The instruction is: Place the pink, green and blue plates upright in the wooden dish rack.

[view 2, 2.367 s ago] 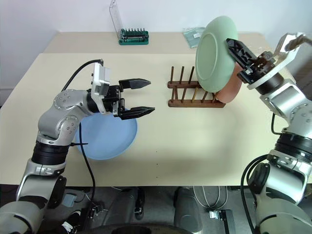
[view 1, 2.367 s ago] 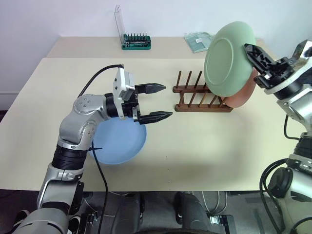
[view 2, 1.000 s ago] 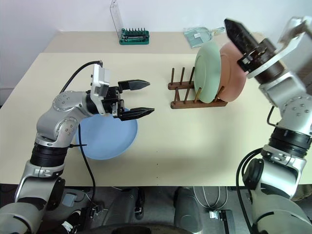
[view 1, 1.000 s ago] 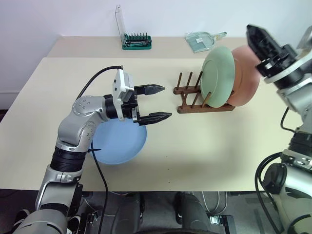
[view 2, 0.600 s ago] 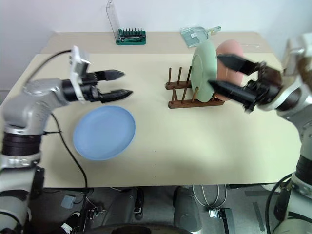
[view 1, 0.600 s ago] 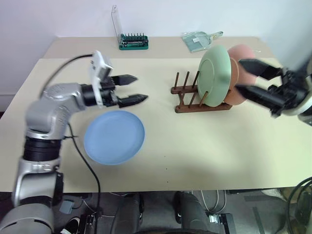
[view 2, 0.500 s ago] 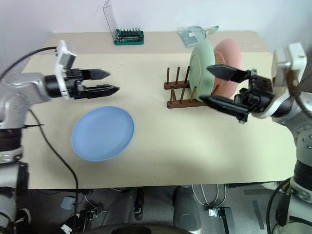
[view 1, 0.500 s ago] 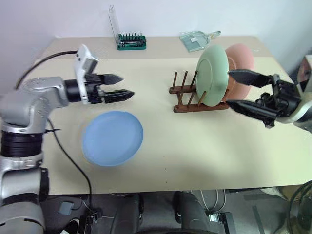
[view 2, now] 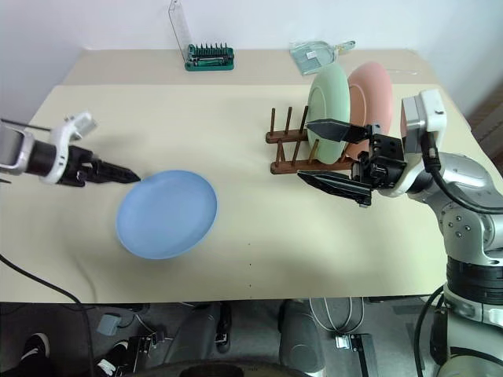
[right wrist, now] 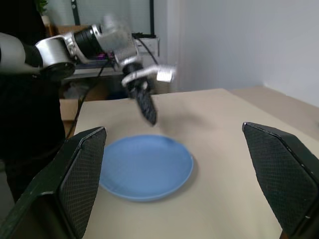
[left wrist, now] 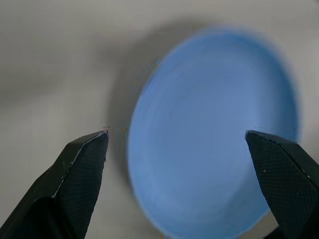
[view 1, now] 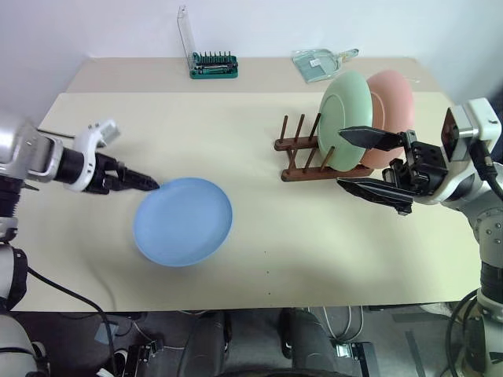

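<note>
Reaching arm, left: the left gripper (view 1: 145, 184) hangs low over the table (view 1: 314, 228), just beside the left rim of the blue plate; its two black fingers (left wrist: 82, 164) are spread wide with nothing between them, and in the left wrist view they frame that plate.
Blue plate: the blue plate (view 1: 183, 221) lies flat on the table, left of centre, well apart from the rack.
Bit holder: a green screwdriver-bit holder (view 1: 214, 65) with a clear raised lid stands at the far edge.
Dustpan: a small teal dustpan (view 1: 321, 63) lies at the far edge, right of the holder.
Rack: the wooden dish rack (view 1: 302, 161) sits right of centre, its left pegs bare.
Green plate: the green plate (view 1: 343, 118) stands upright in the right part of the rack.
Pink plate: the pink plate (view 1: 393, 106) stands upright just behind the green one, at the rack's right end.
Right arm: the right gripper (view 1: 365, 165) hovers in front of the rack, pointing left, jaws wide apart and empty.
</note>
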